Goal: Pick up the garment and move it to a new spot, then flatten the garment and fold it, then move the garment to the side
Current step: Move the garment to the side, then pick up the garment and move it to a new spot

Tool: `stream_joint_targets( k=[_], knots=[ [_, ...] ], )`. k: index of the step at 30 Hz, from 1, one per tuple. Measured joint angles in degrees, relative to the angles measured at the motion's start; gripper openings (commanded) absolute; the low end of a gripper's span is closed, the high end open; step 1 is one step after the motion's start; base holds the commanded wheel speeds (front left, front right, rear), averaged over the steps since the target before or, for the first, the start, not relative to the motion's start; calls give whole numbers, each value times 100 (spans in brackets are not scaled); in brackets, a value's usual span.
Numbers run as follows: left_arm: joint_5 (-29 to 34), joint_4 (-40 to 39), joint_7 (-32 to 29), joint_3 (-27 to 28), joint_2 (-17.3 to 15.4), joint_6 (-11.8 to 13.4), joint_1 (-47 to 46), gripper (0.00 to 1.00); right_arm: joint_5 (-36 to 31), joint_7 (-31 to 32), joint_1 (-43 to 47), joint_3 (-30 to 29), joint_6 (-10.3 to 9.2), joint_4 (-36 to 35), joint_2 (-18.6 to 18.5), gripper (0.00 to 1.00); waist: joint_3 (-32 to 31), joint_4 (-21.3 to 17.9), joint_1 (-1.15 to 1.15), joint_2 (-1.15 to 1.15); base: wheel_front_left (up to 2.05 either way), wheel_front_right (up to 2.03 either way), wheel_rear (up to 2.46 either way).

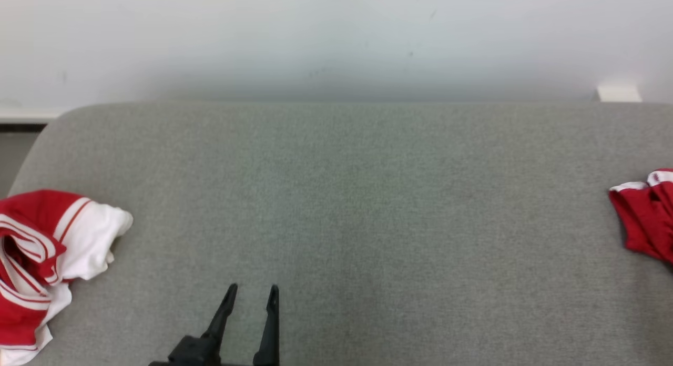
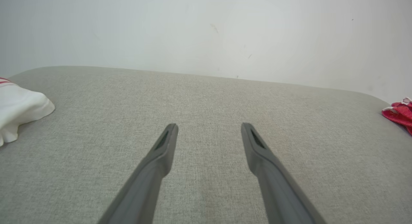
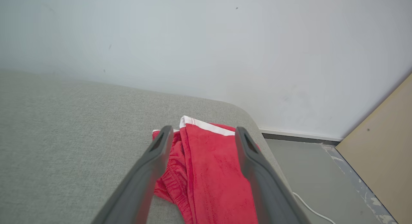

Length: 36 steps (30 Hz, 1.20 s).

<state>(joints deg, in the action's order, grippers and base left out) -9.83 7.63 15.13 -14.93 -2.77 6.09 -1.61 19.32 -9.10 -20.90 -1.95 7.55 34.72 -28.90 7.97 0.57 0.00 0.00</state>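
Two garments lie on the grey padded surface [image 1: 342, 197]. A crumpled red and white striped garment [image 1: 42, 255] rests at the left edge; its white part [image 2: 19, 109] shows in the left wrist view. A red garment with white trim [image 1: 644, 216] lies bunched at the right edge, also visible far right [image 2: 400, 114]. My left gripper [image 1: 251, 293] [image 2: 209, 127] is open over bare fabric near the front, holding nothing. My right gripper [image 3: 201, 130] is open above the red garment [image 3: 206, 172], whose cloth shows between and beyond its fingers.
A pale wall [image 1: 336, 40] rises right behind the surface. In the right wrist view the surface's rounded corner drops to a grey floor [image 3: 315, 179] with a white cable [image 3: 309, 206] and a tan board [image 3: 383, 137].
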Motion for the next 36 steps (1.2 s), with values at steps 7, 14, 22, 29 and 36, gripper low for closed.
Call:
stream_joint_targets(
  k=[7,14,22,29,36],
  knots=[
    [11,73,0,151,-1,-27,411,100,-367,-563,1244,-225,0,-842,862,100,-556,-165,0,0,0,0,0],
    [89,120,0,265,1,-76,565,100,-1059,-594,2408,-639,0,-2196,2015,100,-850,-294,-1,0,0,0,0],
    [107,140,0,360,-1,-85,724,100,-1278,-594,3005,-579,0,-2383,2485,100,-1048,-408,-1,0,0,0,0],
    [123,151,0,349,-1,-102,769,100,-1322,-594,3083,-615,0,-2296,2555,100,-1101,-387,0,0,0,0,0],
    [130,166,0,319,0,-127,745,100,-1318,-593,3083,-610,0,-2269,2575,100,-1096,-234,0,0,0,0,0]
  ],
)
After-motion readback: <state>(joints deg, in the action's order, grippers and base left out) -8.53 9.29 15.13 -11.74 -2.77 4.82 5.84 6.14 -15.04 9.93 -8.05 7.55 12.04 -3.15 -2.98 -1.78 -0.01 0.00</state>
